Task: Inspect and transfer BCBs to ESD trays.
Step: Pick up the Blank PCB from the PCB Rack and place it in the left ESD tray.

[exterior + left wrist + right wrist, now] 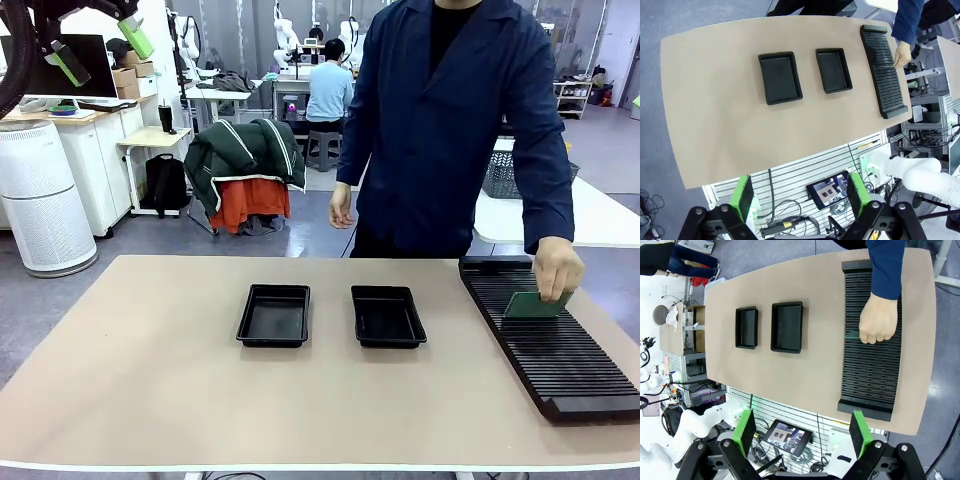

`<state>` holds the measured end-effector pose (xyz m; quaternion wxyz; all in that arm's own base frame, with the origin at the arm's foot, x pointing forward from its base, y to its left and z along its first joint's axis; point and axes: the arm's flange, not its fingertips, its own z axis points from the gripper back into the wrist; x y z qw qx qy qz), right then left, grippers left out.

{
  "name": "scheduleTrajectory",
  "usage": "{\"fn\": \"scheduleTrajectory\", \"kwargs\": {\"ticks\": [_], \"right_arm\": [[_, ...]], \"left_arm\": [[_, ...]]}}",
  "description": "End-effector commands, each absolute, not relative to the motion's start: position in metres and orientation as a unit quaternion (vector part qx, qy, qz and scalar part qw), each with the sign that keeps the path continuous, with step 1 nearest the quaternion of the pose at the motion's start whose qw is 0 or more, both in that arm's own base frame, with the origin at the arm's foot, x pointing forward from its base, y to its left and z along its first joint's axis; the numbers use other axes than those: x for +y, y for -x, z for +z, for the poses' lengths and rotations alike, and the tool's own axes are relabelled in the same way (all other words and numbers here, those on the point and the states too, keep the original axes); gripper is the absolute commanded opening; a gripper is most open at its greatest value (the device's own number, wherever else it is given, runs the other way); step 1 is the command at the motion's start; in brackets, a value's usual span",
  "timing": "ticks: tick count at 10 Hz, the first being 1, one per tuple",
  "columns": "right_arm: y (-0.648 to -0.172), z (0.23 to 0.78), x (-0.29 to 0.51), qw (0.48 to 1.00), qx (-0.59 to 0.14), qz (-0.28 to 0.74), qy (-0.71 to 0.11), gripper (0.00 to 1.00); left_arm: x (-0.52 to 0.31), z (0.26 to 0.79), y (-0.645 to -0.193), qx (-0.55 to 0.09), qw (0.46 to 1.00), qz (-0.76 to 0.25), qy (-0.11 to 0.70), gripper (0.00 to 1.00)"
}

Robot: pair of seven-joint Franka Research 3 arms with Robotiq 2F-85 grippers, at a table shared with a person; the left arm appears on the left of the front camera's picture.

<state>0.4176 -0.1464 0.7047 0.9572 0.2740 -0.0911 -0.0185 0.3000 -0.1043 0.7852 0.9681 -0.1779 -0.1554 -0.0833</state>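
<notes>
Two empty black ESD trays, left (274, 315) and right (388, 316), lie side by side mid-table. At the right, the person's hand (556, 268) holds one green BCB (535, 305) standing in the slotted rack (560, 350). My left gripper (100, 50) hangs open high at the upper left, far above the table. From above, the left wrist view has its open gripper (801, 197) over the near table edge, with both trays (780, 77) (833, 70) below. My right gripper (802, 432) is open too, high above the trays (787, 327) (746, 327), the hand (877, 322) and a sliver of the BCB (852, 335).
The long black ribbed rack (872, 355) runs along the table's right side. The person in a dark blue coat (450, 120) stands at the far edge. Bare tan tabletop (140, 370) surrounds the trays. A small screen (829, 189) sits below the table's near edge.
</notes>
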Motion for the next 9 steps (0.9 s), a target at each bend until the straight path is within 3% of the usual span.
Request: {"fn": "scheduleTrajectory", "kwargs": {"ticks": [1, 9], "right_arm": [[-0.4165, 0.7046, -0.1468, 0.957, -0.092, -0.017, -0.275, 1.0], [-0.4165, 0.7046, -0.1468, 0.957, -0.092, -0.017, -0.275, 1.0]], "left_arm": [[-0.106, 0.7847, -0.3001, -0.159, 0.966, -0.087, 0.184, 1.0], [-0.106, 0.7847, -0.3001, -0.159, 0.966, -0.087, 0.184, 1.0]]}}
